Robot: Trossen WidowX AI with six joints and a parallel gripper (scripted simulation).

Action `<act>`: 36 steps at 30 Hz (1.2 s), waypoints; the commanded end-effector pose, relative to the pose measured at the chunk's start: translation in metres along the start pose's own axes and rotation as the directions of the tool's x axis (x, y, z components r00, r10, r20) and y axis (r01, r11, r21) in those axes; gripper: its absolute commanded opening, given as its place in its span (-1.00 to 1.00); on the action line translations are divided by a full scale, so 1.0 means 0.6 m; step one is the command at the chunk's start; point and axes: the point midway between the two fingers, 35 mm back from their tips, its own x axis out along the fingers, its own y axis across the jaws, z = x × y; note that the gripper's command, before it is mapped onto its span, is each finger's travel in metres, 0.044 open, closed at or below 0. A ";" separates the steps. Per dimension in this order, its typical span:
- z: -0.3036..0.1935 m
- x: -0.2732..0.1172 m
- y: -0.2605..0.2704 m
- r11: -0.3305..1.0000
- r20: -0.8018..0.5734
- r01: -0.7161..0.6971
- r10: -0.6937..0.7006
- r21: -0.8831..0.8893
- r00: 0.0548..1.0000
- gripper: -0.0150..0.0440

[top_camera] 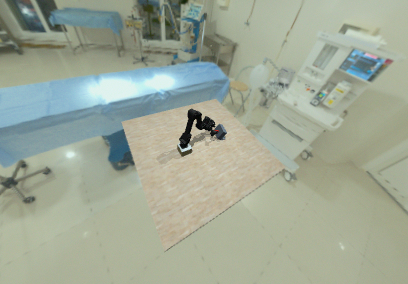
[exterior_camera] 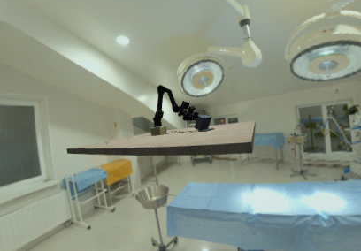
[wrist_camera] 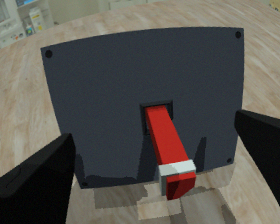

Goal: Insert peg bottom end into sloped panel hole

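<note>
The sloped dark panel fills the middle of the wrist view. The red peg, with a pale band near its outer end, has its far end in the panel's square hole. Much of its length sticks out toward the camera, with dark gaps in the hole at its left and right. How deep it sits cannot be told. My gripper is wide open, with one black finger well to each side of the peg and touching neither side. In the top and exterior views the fingers and peg are tiny.
The arm's base stands on the wood-patterned table top. The panel's four corners have dark round spots. Shadows of the arm and peg fall on the panel and table. A blue-draped bed stands beyond the table.
</note>
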 end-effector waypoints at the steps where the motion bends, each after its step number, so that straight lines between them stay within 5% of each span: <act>1: -0.003 -0.010 -0.001 1.000 -0.007 0.005 -0.005 -0.002 1.000 1.00; 36: 0.006 -0.064 0.007 1.000 -0.013 0.002 -0.002 -0.003 1.000 1.00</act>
